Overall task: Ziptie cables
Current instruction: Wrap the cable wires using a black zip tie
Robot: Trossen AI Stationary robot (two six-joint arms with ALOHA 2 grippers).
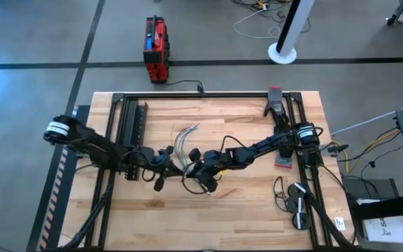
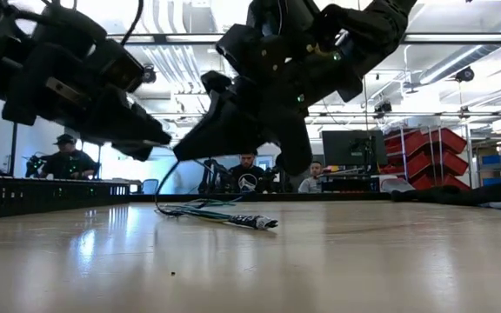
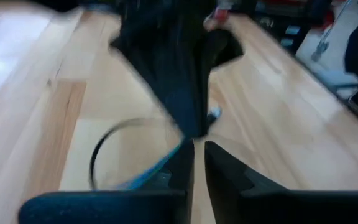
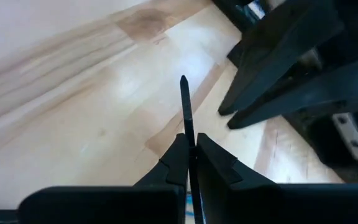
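Note:
The cables [image 1: 182, 143] are a thin grey, green and bluish bundle lying on the wooden table near its middle [image 2: 216, 211]. A black zip tie arcs up from them as a loop [image 2: 165, 187] [image 3: 101, 146]. My right gripper [image 1: 203, 175] hangs just above the table beside the cables, shut on the zip tie's strip [image 4: 184, 106]. My left gripper [image 1: 161, 168] hangs close to its left, tips facing it. Its fingers [image 3: 199, 149] stand almost together with only a slit between them, and I see nothing in the slit. My right gripper pinches the zip tie's thin black strip [image 4: 188, 134] between its two fingers, which lie along the strip. The strip's pointed free end [image 4: 183, 82] sticks out past the fingertips, clear of the table. Whether my left gripper touches the zip tie or the cables, I cannot tell.
A black slotted rack [image 1: 135, 122] lies at the table's left. Dark cords and small parts [image 1: 296, 203] lie at the near right, and a red case [image 1: 156, 49] stands on the floor beyond the far edge. People sit behind the table [image 2: 249, 178].

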